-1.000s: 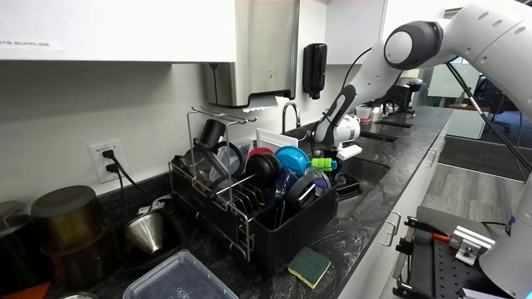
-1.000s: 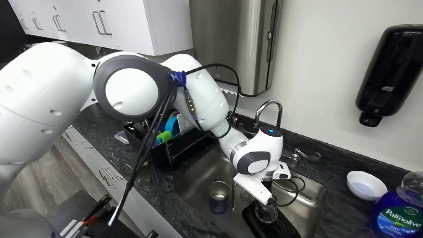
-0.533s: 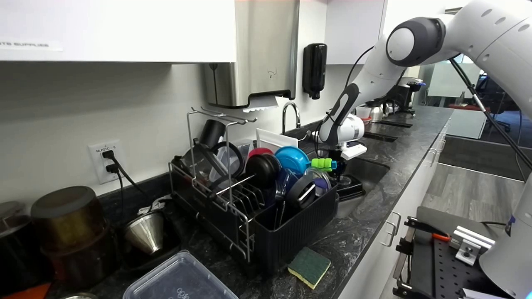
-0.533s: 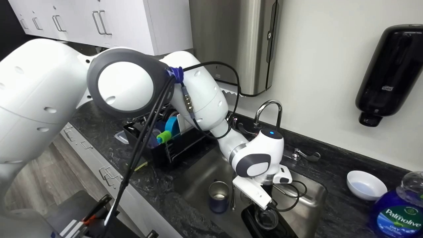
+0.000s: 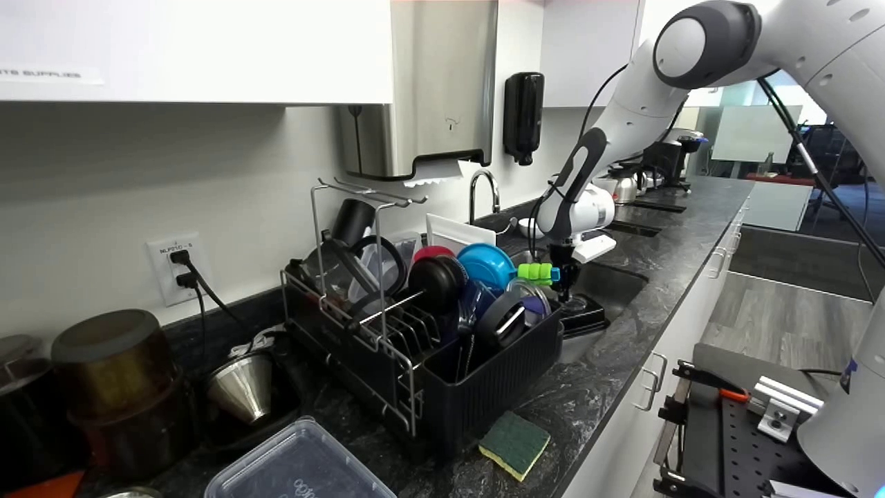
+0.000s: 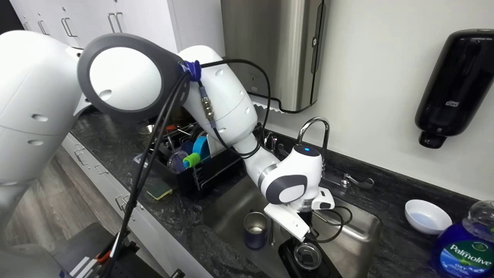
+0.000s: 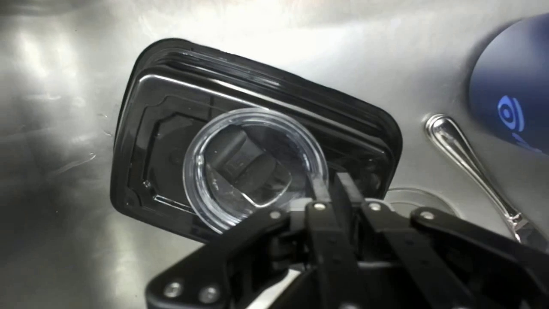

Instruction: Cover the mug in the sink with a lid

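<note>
Gripping the lid (image 7: 253, 165) by its rim is, in my judgement, the present step. This clear lid lies over the top of the black box (image 7: 165, 159), and the hand (image 7: 333, 186) is at its edge, on the side of the black box nearer to the mug (image 6: 255, 231). The fingers (image 7: 319, 189) stand narrow, w/ only a slim gap btwn them; one overlaps the rim in the wrist view, but I can't tell if the rim is really pinched. The mug stands upright and uncovered in the same sink (image 7: 64, 141) as the black box, apart from it, w/ a piece of cutlery (image 7: 467, 159) lying btwn.

To do it well: check first that the rim sits deep enough btwn both fingers, then squeeze and lift a little from the black box as a test. Pressing down hard would prob. make the black box slide. B/c the hold would be only at one edge, the lid may tilt or turn, so pls move slowly, keep it level, and centre it above the mug before lowering.
</note>
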